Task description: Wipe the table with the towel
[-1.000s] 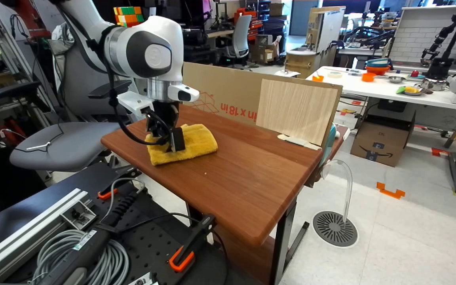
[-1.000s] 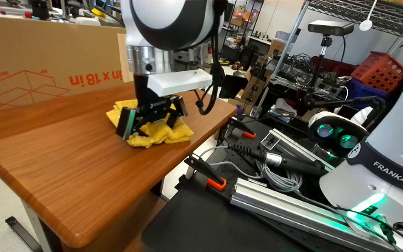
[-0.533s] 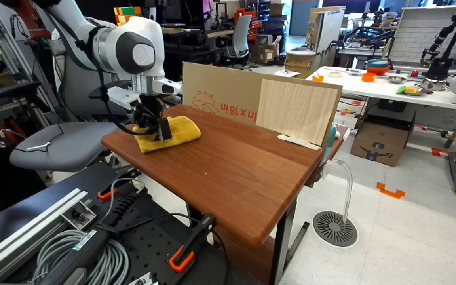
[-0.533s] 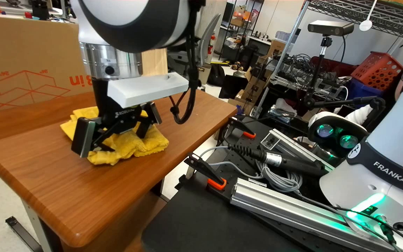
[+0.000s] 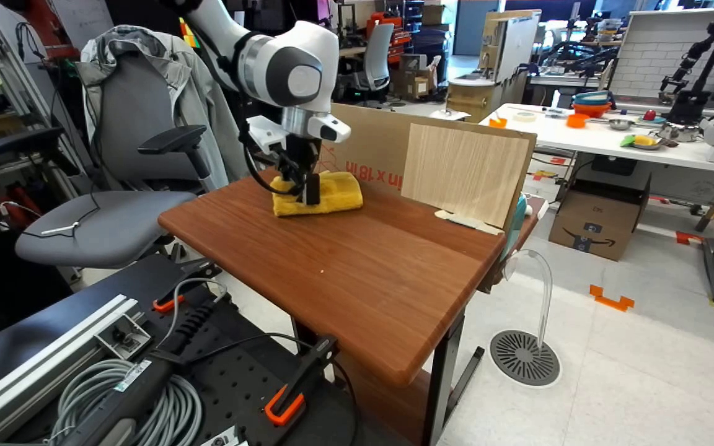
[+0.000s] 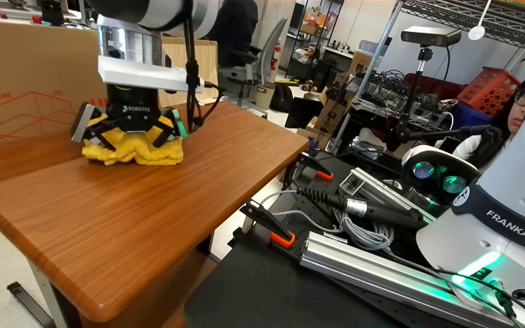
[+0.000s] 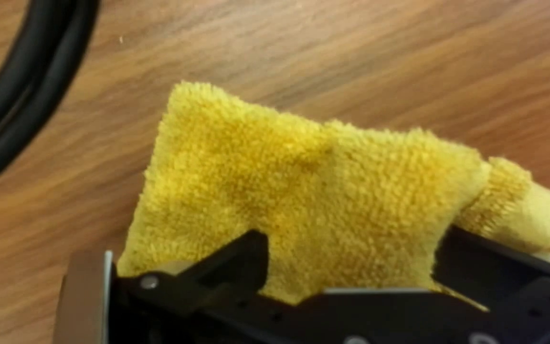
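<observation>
The yellow towel (image 5: 341,193) lies folded and bunched on the reddish-brown table (image 5: 357,279), near the cardboard panel. It also shows in an exterior view (image 6: 160,154) and fills the middle of the wrist view (image 7: 303,177). My gripper (image 6: 130,125) points down on top of the towel, its fingers spread wide to either side of the bunched cloth. In the wrist view the black fingers (image 7: 346,267) are far apart with cloth between them. The towel's part under the gripper is hidden.
A cardboard panel (image 5: 363,139) stands along the table's far edge, with a light wood-grain sheet (image 5: 465,173) on it. A grey chair (image 5: 109,229) is beside the table. Black clamps (image 6: 271,223) and cables lie on the base by the near edge. A person (image 6: 517,105) is behind the arm.
The gripper and towel first slid along the tabletop away from the wood-grain sheet, then towards the cardboard panel. The gripper has turned. The fingers stay spread.
</observation>
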Tool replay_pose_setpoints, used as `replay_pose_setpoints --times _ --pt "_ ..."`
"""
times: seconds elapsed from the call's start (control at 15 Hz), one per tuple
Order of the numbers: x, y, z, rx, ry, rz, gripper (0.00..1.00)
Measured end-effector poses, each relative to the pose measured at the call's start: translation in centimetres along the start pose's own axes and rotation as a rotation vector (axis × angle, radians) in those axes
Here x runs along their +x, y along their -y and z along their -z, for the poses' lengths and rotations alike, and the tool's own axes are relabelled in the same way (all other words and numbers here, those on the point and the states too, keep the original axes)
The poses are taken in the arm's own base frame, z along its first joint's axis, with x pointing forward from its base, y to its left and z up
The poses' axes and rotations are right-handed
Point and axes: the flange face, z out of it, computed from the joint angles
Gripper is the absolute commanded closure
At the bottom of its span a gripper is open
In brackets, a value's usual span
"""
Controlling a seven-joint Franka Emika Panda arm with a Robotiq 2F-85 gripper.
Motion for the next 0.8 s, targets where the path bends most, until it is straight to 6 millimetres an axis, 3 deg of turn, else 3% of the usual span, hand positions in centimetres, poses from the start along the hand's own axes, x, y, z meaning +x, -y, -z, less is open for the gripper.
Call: replay_pose_setpoints --times 0.27,0.4,0.53,0.8 --pt "2.3 -2.9 0.5 0.008 0.048 -0.099 0.00" --pt "2.9 -5.5 0.8 0.000 0.047 -0.138 0.00" --pt "3.7 -10.0 1.6 -0.005 0.021 -0.197 0.00" --pt "5.6 -21.1 3.1 0.002 -0.056 -0.346 0.00"
